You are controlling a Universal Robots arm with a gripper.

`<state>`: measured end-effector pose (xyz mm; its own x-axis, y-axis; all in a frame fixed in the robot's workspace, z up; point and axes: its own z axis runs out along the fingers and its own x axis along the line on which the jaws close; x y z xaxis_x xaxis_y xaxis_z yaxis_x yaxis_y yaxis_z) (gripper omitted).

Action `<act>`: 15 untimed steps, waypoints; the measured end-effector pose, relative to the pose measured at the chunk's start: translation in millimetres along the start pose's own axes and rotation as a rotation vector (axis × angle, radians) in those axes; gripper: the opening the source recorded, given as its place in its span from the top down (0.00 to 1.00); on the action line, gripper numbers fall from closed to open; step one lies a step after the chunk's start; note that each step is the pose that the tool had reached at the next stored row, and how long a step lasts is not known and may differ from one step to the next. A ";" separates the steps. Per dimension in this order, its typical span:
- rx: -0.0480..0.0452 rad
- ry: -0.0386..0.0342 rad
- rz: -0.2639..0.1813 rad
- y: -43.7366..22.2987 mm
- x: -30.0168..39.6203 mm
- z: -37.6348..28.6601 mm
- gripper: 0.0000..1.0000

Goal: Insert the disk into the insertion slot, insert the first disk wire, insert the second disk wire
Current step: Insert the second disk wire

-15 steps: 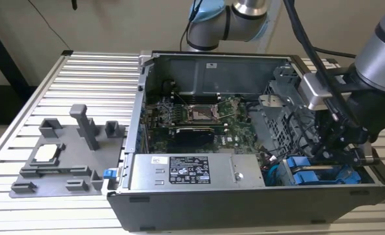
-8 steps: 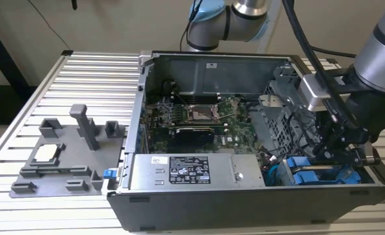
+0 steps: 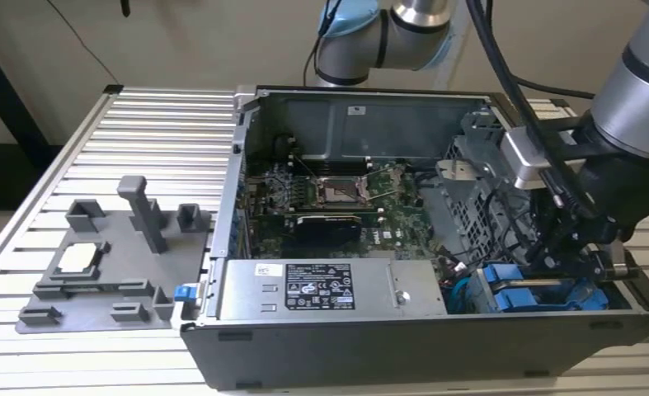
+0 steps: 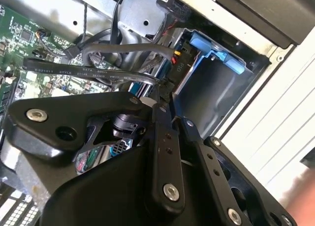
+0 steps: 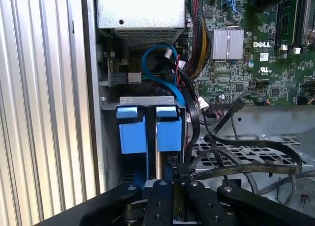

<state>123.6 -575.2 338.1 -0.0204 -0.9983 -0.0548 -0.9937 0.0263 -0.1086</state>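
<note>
One blue-framed disk stands in the insertion slot of the dark drive cage (image 5: 147,100): it lies right below my fingers, and the blue-framed bay beside it holds no disk. In the exterior view their blue frames (image 3: 509,290) show at the case's front corner on that view's right. My gripper (image 5: 178,186) reaches down into the cage (image 3: 571,256) and is shut on the end plug of a flat black disk wire (image 5: 290,159). In the second wrist view this wire (image 4: 74,67) runs to my fingertips (image 4: 160,105), next to the blue frame (image 4: 216,48).
The silver power-supply box (image 3: 324,289) sits along the case front, with the motherboard (image 3: 336,190) behind it. A blue cable (image 5: 152,71) and bundled wires (image 5: 197,48) crowd the space beside the cage. A grey fixture (image 3: 104,264) lies on the slatted table (image 3: 137,124) on the exterior view's left.
</note>
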 end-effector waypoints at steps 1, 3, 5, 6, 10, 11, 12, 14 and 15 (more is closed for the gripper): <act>0.0001 0.0011 0.000 0.3 0.0 0.7 0.84; 0.0001 0.0013 0.000 0.7 0.0 1.3 0.84; 0.0001 0.0014 0.003 0.8 0.0 0.9 0.84; 0.0002 0.0008 0.004 0.8 0.0 0.1 0.84; 0.0005 0.0024 0.009 0.1 -0.3 -5.8 0.84; 0.0006 0.0021 0.011 0.0 -0.3 -6.7 0.84; 0.0007 0.0021 0.012 0.0 -0.3 -7.0 0.84; 0.0012 0.0027 0.015 0.1 -0.4 -7.2 0.84; 0.0015 0.0029 0.017 0.4 -0.5 -7.2 0.84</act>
<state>122.5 -575.1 345.3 -0.0377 -0.9978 -0.0538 -0.9931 0.0434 -0.1091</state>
